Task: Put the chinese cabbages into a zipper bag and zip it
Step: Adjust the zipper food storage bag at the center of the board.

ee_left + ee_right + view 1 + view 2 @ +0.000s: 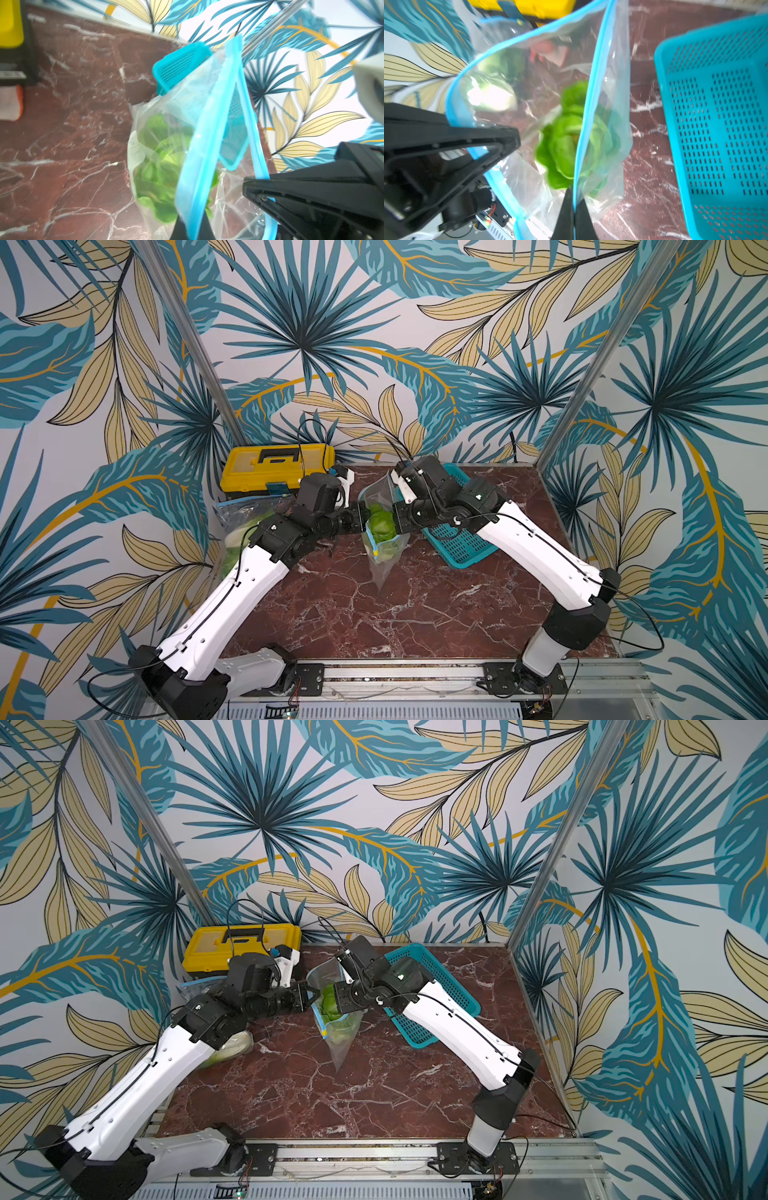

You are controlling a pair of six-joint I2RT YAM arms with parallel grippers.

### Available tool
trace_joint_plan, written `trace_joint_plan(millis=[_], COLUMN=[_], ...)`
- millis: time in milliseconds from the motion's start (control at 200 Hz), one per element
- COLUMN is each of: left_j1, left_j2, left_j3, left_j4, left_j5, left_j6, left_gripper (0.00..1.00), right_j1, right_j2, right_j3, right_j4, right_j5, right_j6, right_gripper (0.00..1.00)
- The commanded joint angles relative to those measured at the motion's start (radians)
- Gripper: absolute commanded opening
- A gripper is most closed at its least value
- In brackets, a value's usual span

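Two robot arms hold a clear zipper bag (381, 568) (338, 1046) aloft between them over a red marble surface (415, 614). The left pincer (360, 517) (191, 230) is clamped tight on one side of the bag's blue zip rim. The right pincer (397, 519) (574, 218) is pinched on the opposite side of that rim.

The bag's mouth gapes open between the two grips, unzipped. Its lower corner points down at the surface; whether it touches cannot be told.

Inside the bag sits a chinese cabbage (380, 526) (330, 1004) (160, 166) (566, 145), a mass of frilly green leaves. There is one head.

A teal perforated basket (457, 549) (716, 124) lies just beside the right arm. A yellow toolbox (266, 472) stands at the far left corner. In front of it, partly under the left arm, a second zipper bag (241, 512) holds a further cabbage head (232, 1048), with a pale base and green leaves.
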Motion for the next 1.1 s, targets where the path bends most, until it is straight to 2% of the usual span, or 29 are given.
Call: trace_joint_plan(millis=[0, 45, 110, 155, 235, 325, 375, 441, 571, 611, 666, 776, 921, 1091], left_j1=[-0.008, -0.01, -0.001, 0.005, 0.005, 0.005, 0.01, 0.042, 0.17, 0.192, 0.203, 0.196, 0.125, 0.099], left_j2=[0.023, 0.026, 0.049, 0.079, 0.143, 0.2, 0.214, 0.22, 0.146, 0.109, 0.061, -0.031, -0.158, -0.119], left_j3=[0.107, 0.123, 0.123, 0.133, 0.167, 0.176, 0.162, 0.151, 0.097, 0.078, 0.051, -0.058, -0.223, -0.236], left_j4=[-0.114, -0.114, -0.114, -0.106, -0.104, -0.071, -0.032, -0.006, 0.073, 0.087, 0.09, 0.089, 0.063, 0.065], left_j5=[0.056, 0.064, 0.087, 0.149, 0.253, 0.349, 0.396, 0.432, 0.514, 0.504, 0.473, 0.393, 0.141, 0.087], left_j6=[0.013, 0.017, 0.022, 0.022, 0.034, 0.045, 0.058, 0.062, 0.028, 0.031, 0.047, 0.091, 0.217, 0.278], left_gripper=[0.0, 0.0, 0.0, 0.0, 0.0, 0.01, 0.08, 0.24, 0.57, 0.67, 0.73, 0.72, 0.69, 0.66], right_j1=[-0.073, -0.113, -0.114, -0.128, -0.128, -0.127, -0.128, -0.132, -0.169, -0.178, -0.182, -0.182, -0.181, -0.18], right_j2=[0.026, -0.005, -0.115, -0.123, -0.111, -0.179, -0.214, -0.258, -0.313, -0.303, -0.285, -0.269, -0.257, -0.248], right_j3=[0.039, 0.059, -0.15, -0.219, -0.211, -0.342, -0.411, -0.505, -0.736, -0.765, -0.777, -0.785, -0.753, -0.741], right_j4=[-0.11, -0.093, 0.177, 0.243, 0.231, 0.388, 0.432, 0.491, 0.819, 0.898, 0.948, 0.988, 0.967, 0.948], right_j5=[-0.05, -0.101, -0.192, -0.271, -0.297, -0.313, -0.279, -0.223, -0.195, -0.186, -0.168, -0.126, -0.119, -0.132], right_j6=[0.016, 0.067, 0.128, 0.195, 0.238, 0.347, 0.399, 0.491, 0.794, 0.882, 0.965, 1.051, 1.055, 1.05], right_gripper=[0.0, 0.0, 0.0, 0.0, 0.0, 0.0, 0.0, 0.0, 0.0, 0.0, 0.0, 0.0, 0.0, 0.0])
